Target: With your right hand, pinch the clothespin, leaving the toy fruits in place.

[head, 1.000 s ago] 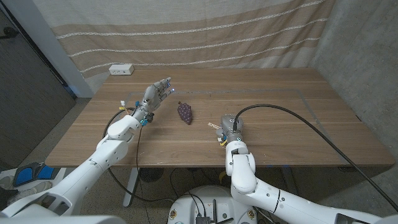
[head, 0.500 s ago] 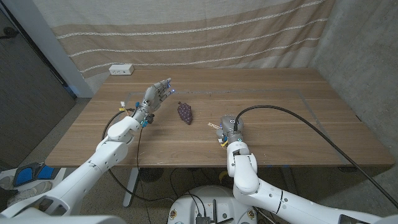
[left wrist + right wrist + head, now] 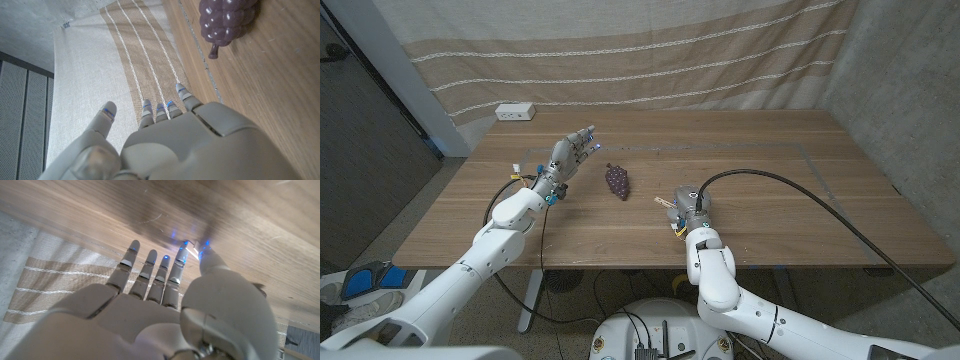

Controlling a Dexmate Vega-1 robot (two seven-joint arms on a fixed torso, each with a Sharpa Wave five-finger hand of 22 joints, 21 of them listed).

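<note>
From the head camera: wooden bench [image 3: 770, 190], toy grape bunch [image 3: 617, 180] lying near its middle, well apart from both hands. Left hand [image 3: 572, 153] raised over the bench left of the grapes, fingers [image 3: 586, 138] spread apart and holding nothing. Right hand [image 3: 691, 207] low at the bench's near side, right of the grapes, a black cable running off it; clothespin [image 3: 665, 202] seen as a pale sliver poking out at that hand's left edge, touching it; cannot tell from here whether pinched or merely beside the fingers. White power strip [image 3: 516, 112] at the far left corner, striped curtain [image 3: 640, 50] behind. Along the left wrist: palm side of the left hand [image 3: 200, 145], fingers [image 3: 182, 95] straight and separated, grapes [image 3: 227, 20] on the wood beyond them, not touched. Along the right wrist: palm side of the right hand [image 3: 165, 320], fingers [image 3: 150, 262] stretched out side by side, thumb tip close to the nearest fingertip just above the wood; clothespin a pale sliver between those two tips, grip not judgeable.
</note>
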